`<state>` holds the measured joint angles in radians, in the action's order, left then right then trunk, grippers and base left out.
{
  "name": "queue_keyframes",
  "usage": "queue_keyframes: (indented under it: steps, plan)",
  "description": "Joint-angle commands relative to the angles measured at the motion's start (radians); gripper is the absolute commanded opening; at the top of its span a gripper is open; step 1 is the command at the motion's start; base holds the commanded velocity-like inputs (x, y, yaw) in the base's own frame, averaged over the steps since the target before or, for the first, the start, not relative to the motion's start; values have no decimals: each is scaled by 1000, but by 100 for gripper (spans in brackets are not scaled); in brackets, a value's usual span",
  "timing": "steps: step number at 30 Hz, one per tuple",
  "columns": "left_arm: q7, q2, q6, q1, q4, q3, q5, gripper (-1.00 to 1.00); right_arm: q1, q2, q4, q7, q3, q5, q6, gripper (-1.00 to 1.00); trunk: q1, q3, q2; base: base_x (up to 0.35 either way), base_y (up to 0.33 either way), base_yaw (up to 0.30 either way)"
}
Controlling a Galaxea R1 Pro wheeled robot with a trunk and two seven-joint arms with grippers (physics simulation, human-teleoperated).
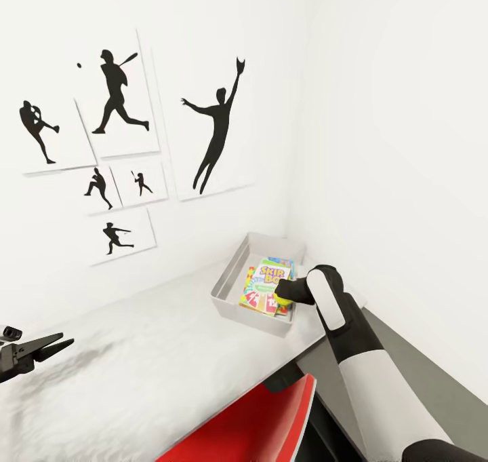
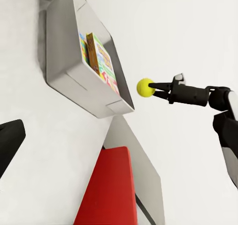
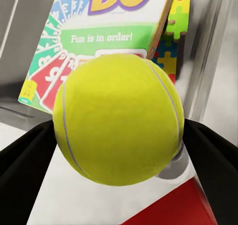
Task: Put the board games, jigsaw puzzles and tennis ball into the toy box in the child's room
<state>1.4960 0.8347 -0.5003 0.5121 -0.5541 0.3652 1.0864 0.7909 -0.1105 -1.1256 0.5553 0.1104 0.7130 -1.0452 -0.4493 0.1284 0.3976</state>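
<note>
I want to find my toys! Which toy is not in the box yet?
The tennis ball. The right gripper holds it in its jaws above the toy box. The Skip-Bo game and a jigsaw puzzle already lie inside.

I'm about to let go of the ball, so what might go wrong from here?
1. The right hand holds the ball near the toy box's front edge rather than over its middle, so it may drop outside.
2. The Skip-Bo box lies flat on top; the ball may bounce off it and out over the low wall.
3. A ball landing on the table may roll off.
</note>
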Motion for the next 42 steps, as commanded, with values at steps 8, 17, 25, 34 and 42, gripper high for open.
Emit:
queue_keyframes:
  steps: [8, 17, 25, 34, 42]
  plan:
    - [4, 2, -11, 2, 1, 6, 9, 100, 6, 0, 14, 11, 0, 10, -2, -100, -1, 4, 2, 0, 0, 0]
    - [4, 2, -11, 2, 2, 6, 9, 100, 11, 0, 16, 11, 0, 9, -2, -100, -1, 13, 2, 0, 0, 0]
    - [4, 1, -11, 2, 2, 6, 9, 100, 11, 0, 16, 11, 0, 8, -2, -100, -1, 23, 2, 0, 0, 0]
    - [4, 1, -11, 2, 2, 6, 9, 100, 13, 0, 24, 11, 1, 8, -2, -100, -1, 36, 2, 0, 0, 0]
    - [4, 2, -11, 2, 2, 6, 9, 100, 14, 0, 30, 11, 0, 8, -2, -100, -1, 49, 2, -33, 0, 0]
